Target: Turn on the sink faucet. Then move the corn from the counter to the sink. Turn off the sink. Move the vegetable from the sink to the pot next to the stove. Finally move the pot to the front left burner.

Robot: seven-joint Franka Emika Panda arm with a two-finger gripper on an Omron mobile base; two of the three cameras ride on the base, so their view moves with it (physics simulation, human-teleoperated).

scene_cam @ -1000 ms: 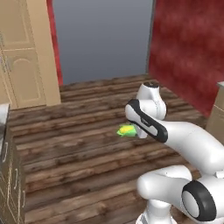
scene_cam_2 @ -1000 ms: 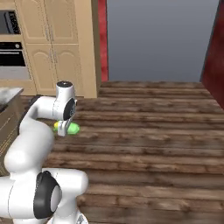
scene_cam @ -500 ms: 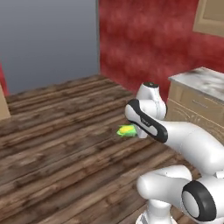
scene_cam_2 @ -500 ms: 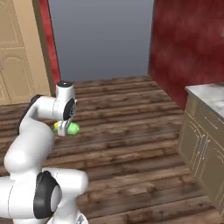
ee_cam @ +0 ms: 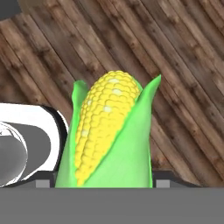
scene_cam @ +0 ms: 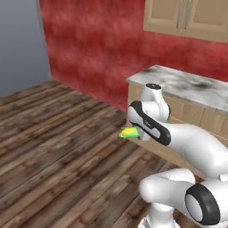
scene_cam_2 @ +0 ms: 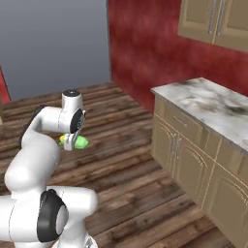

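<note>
We've got the corn grasped in the fingers, cob clamped between them and sticking straight out along the hand view, yellow kernels up the middle with green husk wrapping both sides. Base views agree: corn sits at the end of the arm, carried in the air above the wooden plank floor, not touching any surface. In the right base view the gripper hangs just under the wrist with the green husk end poking out to the side. Marble tabletop with dark veins runs along the right side on tan cabinets; corn is well apart from it, out over open floor. Same tabletop shows behind the arm in the left base view, with tan upper cabinets on the red wall above it. A grey wall panel stands to the left of the red wall.
</note>
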